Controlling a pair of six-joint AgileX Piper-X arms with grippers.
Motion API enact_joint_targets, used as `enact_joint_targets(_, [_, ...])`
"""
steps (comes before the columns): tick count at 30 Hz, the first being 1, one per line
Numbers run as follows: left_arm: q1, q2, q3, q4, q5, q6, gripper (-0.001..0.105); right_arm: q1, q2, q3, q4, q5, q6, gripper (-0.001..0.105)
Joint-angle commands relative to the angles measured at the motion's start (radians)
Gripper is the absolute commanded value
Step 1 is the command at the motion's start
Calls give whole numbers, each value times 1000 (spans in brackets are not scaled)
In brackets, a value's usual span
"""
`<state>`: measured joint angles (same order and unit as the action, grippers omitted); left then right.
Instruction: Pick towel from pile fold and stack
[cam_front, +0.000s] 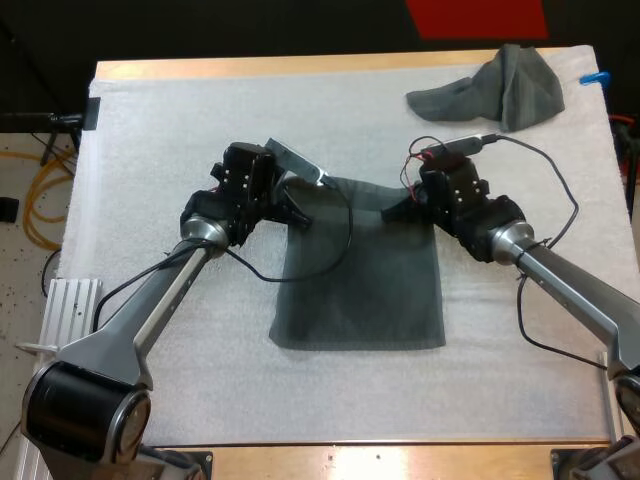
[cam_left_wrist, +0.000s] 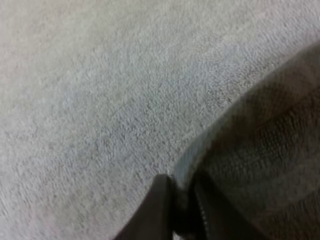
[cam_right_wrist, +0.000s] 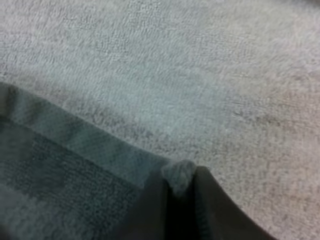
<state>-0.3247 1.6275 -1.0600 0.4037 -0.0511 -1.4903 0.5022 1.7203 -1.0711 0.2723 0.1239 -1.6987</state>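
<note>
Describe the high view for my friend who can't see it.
The left gripper and right gripper each pinch a far corner of the flat towel spread on the white mat. A crumpled towel lies at the mat's far right corner.

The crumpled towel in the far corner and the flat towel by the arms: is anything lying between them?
Yes. In the high view, the right gripper is between the crumpled towel and the flat towel.

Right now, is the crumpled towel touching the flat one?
No: in the high view the crumpled towel lies at the far right corner of the mat, clear of the flat towel.
</note>
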Motion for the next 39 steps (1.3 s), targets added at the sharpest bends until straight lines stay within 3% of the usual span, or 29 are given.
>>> enact_joint_targets(1, [-1,-14,-7,-27,4,27,17,-6,-5,-1,-21,-8,-15,18])
enact_joint_targets(6, [-1,-19,-67,29,13,40,50,-14,-9,-41,1,26,-16,71])
enact_joint_targets(9, [-1,-29,-140,158,11,40,53,-14,-32,-87,95,37,-34,82])
enact_joint_targets(12, [-1,-68,-188,259,14,40,53,-14,-81,-118,185,37,-34,82])
enact_joint_targets(16, [-1,-176,-195,314,41,19,53,-14,-179,-121,267,36,-33,82])
enact_joint_targets(22, [-1,-386,-195,426,132,-76,53,-10,-368,-121,466,28,8,81])
enact_joint_targets(28, [-1,-559,-185,611,196,-173,53,-10,-533,-108,680,28,95,67])
enact_joint_targets(33, [-1,-738,-122,741,198,-209,53,-10,-718,34,722,-46,189,62])
enact_joint_targets(39, [-1,-904,57,759,208,-303,53,-10,-896,249,772,-62,286,62])
